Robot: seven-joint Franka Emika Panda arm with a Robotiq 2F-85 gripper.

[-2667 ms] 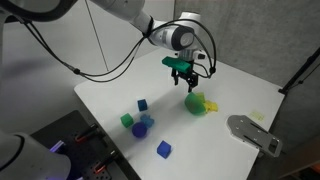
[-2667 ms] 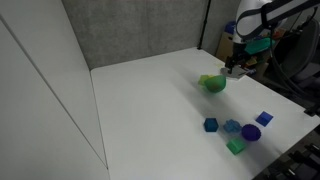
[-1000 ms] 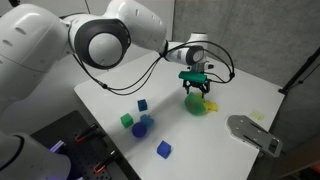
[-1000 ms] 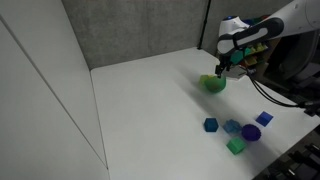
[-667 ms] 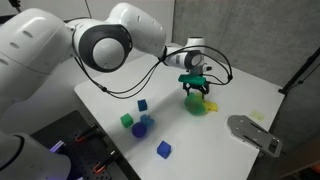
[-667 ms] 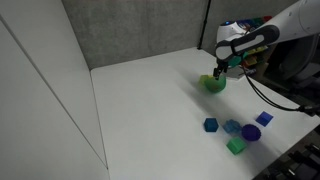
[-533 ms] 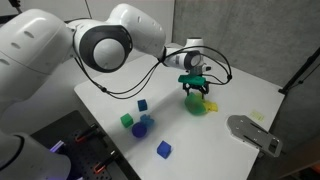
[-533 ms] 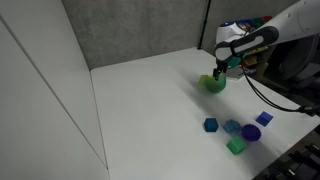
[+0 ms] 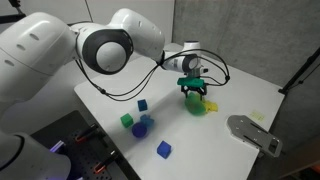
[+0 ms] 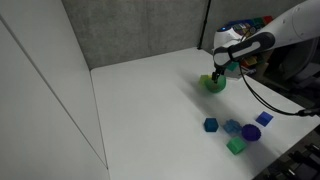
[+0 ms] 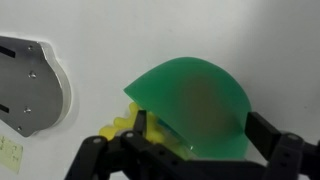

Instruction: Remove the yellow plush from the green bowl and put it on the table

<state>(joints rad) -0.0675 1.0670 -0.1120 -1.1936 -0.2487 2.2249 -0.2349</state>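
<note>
The green bowl (image 9: 197, 106) sits on the white table (image 9: 110, 95), also seen in the other exterior view (image 10: 214, 84). The yellow plush (image 9: 212, 106) pokes out at the bowl's side. In the wrist view the bowl (image 11: 195, 100) fills the middle, blurred, and the plush (image 11: 127, 126) lies against its left rim. My gripper (image 9: 194, 92) hangs right above the bowl, open, with a finger on each side of it (image 11: 200, 128). It holds nothing. It shows over the bowl in an exterior view (image 10: 217, 72) too.
Several toy blocks lie near the table's front: a blue cube (image 9: 143, 104), a green cube (image 9: 127, 120), another blue cube (image 9: 164, 149). A grey metal plate (image 9: 252, 133) lies at the table's edge, near the bowl, and shows in the wrist view (image 11: 30, 85).
The gripper came from in front of the bowl to right over it, then sank a long way toward it. The bowl, plush and blocks have not moved.
</note>
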